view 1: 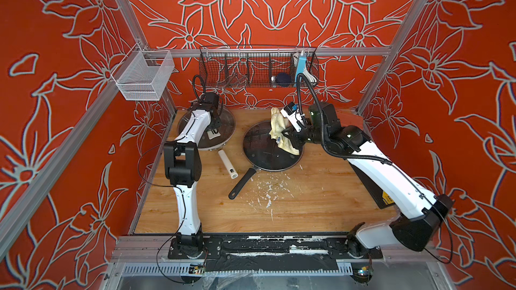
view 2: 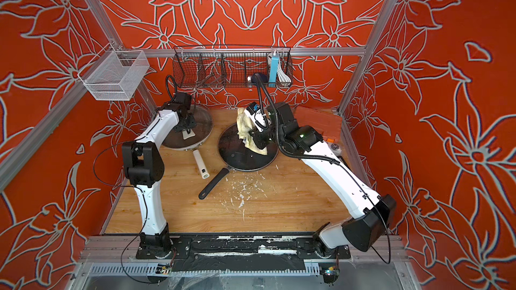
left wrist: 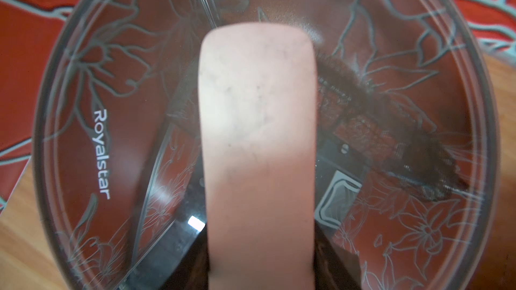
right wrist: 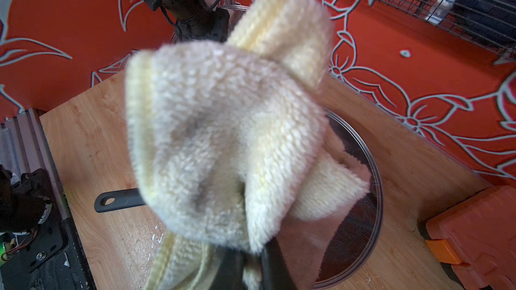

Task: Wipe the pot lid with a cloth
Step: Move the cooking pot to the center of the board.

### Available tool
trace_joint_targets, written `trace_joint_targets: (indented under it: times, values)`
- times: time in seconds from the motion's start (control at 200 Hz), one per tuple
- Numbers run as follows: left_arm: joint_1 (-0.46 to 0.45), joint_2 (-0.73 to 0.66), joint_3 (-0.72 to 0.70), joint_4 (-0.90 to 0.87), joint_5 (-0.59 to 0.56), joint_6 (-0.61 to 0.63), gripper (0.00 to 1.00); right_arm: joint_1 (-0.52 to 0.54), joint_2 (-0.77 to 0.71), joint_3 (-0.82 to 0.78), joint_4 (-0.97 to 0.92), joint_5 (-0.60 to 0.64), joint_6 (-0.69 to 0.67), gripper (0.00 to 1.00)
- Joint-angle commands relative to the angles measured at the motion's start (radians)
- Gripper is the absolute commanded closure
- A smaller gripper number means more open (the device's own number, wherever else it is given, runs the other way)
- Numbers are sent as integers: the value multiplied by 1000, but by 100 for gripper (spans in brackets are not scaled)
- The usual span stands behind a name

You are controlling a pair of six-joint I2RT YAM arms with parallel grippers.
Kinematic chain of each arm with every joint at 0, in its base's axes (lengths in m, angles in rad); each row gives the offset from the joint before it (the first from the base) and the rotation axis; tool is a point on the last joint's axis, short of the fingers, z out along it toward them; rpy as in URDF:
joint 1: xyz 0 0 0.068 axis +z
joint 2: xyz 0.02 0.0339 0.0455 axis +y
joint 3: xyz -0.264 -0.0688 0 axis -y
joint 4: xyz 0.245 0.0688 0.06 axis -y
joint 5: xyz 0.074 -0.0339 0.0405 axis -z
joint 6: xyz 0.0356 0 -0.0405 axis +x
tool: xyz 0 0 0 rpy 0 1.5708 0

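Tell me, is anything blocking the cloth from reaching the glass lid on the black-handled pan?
Nothing visible does. The cloth, shut in the right gripper, hangs directly over that lid, with nothing between them.

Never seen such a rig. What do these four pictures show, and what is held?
Two robot arms reach over a wooden table. Two pictures look down from overhead; the other two come from a camera on each wrist. On the table sit two pans, each under a glass lid. The right arm has its jaws shut on a cream cloth, over the dark pan's lid. The left arm has its jaws at the cream handle of the other lid; a grip cannot be confirmed.
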Motion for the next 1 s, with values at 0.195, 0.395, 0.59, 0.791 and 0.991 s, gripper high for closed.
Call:
trace_joint_targets:
  times: [0.195, 0.395, 0.59, 0.791, 0.991]
  values:
    - [6, -141, -116, -134, 35, 52, 56, 7, 31, 49, 24, -18, 2, 100]
    - [6, -124, -69, -118, -20, 45, 35, 7, 31, 42, 26, -21, -11, 100]
    - [10, -64, 5, -111, -62, -3, 23, 7, 35, 39, 32, -28, -21, 100]
    - [10, 15, 88, -157, -50, -7, 29, 7, 24, 29, 32, -22, -30, 100]
    - [10, 14, 64, -162, -20, -23, 37, 7, 15, 19, 35, -12, -26, 100]
